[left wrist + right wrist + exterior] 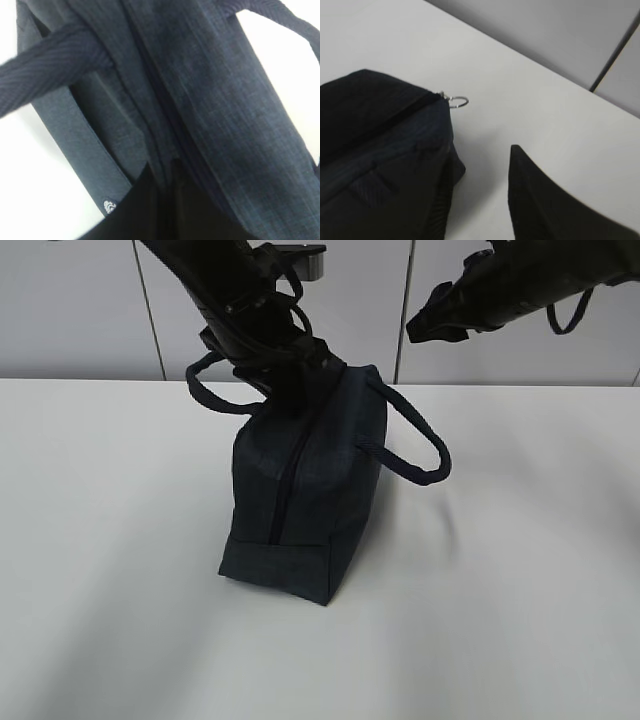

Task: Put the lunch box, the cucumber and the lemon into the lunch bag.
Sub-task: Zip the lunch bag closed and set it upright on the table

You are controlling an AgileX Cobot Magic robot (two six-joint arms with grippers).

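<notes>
On lunch bag [210, 100] side: round white logo [109, 205], unreadable.

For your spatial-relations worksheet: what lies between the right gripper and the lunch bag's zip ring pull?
Only bare white table, seen in the right wrist view, between right gripper and ring pull.

Lunch bag [300, 510]: dark navy woven cloth, matt, fine slubby grain. Loop handles [55, 70]: ribbed herringbone webbing, matt. Zip ring pull [458, 101]: bright shiny metal. Tabletop [520, 620]: white, smooth, matt. Right gripper [545, 200]: matt black.
</notes>
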